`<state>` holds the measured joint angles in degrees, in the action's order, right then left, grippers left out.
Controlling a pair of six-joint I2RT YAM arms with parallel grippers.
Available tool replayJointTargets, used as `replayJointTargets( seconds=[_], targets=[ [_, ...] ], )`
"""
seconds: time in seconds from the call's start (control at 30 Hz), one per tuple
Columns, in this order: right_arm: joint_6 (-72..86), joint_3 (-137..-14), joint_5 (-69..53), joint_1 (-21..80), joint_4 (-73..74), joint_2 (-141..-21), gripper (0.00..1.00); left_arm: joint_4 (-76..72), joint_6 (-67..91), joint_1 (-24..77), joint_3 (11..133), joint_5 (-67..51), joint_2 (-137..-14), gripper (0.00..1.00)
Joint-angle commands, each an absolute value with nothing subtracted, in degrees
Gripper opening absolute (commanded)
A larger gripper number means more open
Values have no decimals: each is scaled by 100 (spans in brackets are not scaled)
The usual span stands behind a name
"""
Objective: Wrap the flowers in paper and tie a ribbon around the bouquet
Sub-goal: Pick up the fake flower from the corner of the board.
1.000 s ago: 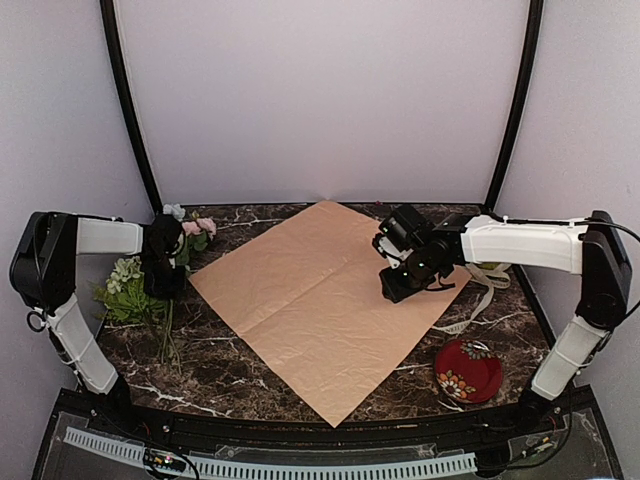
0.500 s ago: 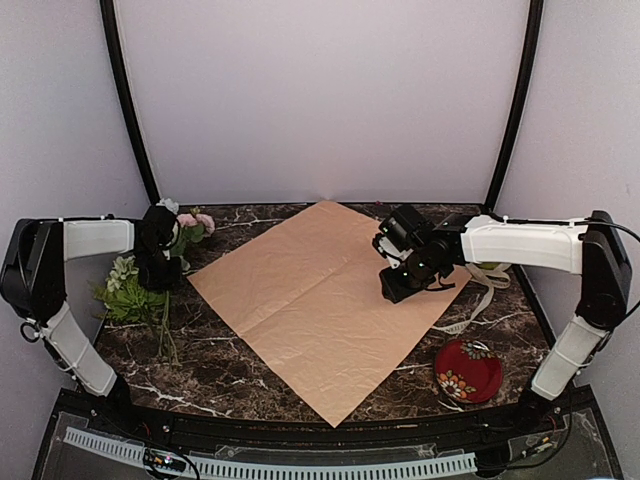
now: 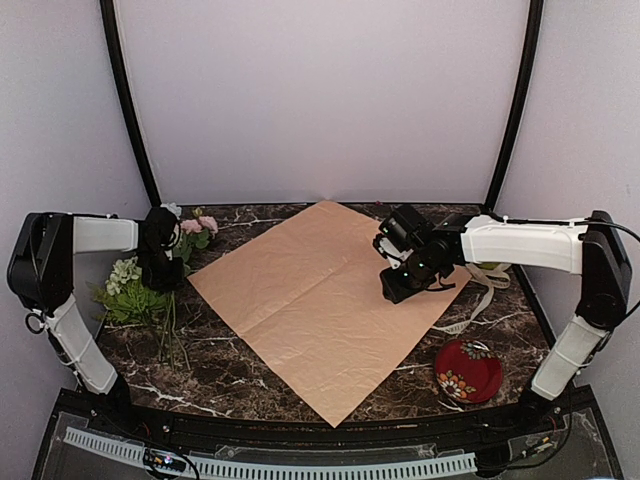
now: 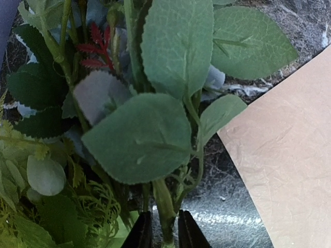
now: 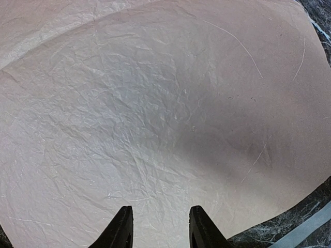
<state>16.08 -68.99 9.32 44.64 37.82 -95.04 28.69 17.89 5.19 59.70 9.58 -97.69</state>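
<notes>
The flowers (image 3: 135, 290) lie on the dark marble table at the far left, pink blooms (image 3: 201, 225) toward the back. My left gripper (image 3: 160, 268) sits low over the bunch. In the left wrist view its jaws stand narrowly apart around one thick green stem (image 4: 164, 212), with a thin gap on the left side and leaves (image 4: 139, 137) filling the view. The paper (image 3: 320, 300) lies flat as a diamond in the middle. My right gripper (image 3: 402, 288) hovers open over its right part, nothing between the fingers (image 5: 120, 227). The ribbon (image 3: 488, 290) lies in loops right of the paper.
A red patterned round thing (image 3: 468, 370) sits at the front right. A lime-green round thing (image 3: 492, 267) is partly hidden behind the right arm. The paper's corner (image 4: 289, 150) comes close to the flower stems. Black frame posts stand at both back corners.
The left gripper's jaws have parted slightly around the stem, and the flower heads shifted a little toward the paper. The right arm has not moved.
</notes>
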Motion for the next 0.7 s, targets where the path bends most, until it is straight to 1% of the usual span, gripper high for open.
replayJointTargets(
  seconds=[0.0, 0.37, 0.43, 0.57, 0.63, 0.67],
  targets=[
    [1538, -7046, 1046, 4495, 3865, -9483, 38, 2739, 1720, 396, 6187, 888, -9832, 19],
    [1529, -7048, 1091, 4499, 3953, -9466, 36, 2526, 1696, 304, 6357, 875, -10020, 16],
    [1525, -7061, 1099, 4498, 3954, -9457, 36, 2575, 1739, 279, 6388, 919, -10036, 11],
    [1528, -7092, 1116, 4500, 3981, -9448, 36, 2602, 1764, 265, 6391, 918, -9995, 7],
    [1535, -7093, 1124, 4501, 3981, -9436, 36, 2591, 1793, 258, 6345, 958, -9924, 0],
    [1534, -7093, 1125, 4500, 3979, -9427, 36, 2582, 1842, 255, 6315, 971, -9864, 0]
  ],
)
